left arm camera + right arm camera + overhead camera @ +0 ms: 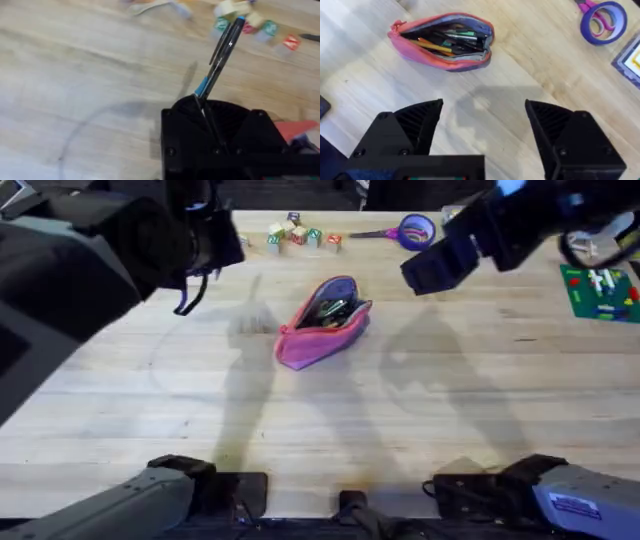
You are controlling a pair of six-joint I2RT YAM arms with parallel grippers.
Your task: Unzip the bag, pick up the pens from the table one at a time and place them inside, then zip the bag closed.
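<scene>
The pink bag (322, 323) lies unzipped in the middle of the table (450, 400), its mouth gaping. Several pens rest inside it, among them an orange one (432, 46). My left gripper (202, 107) is shut on a dark pen with blue accents (221, 52), which sticks out beyond the fingertips above bare wood. In the overhead view that arm looms large and dark at the upper left, its gripper (222, 240) left of the bag. My right gripper (484, 120) hangs open and empty near the bag (442, 40), seen from overhead at the bag's right (432, 268).
Purple-handled scissors (410, 230) lie at the back of the table beside several small coloured blocks (300, 235). A green board with small pieces (600, 290) sits at the right edge. Bare wood stretches in front of the bag.
</scene>
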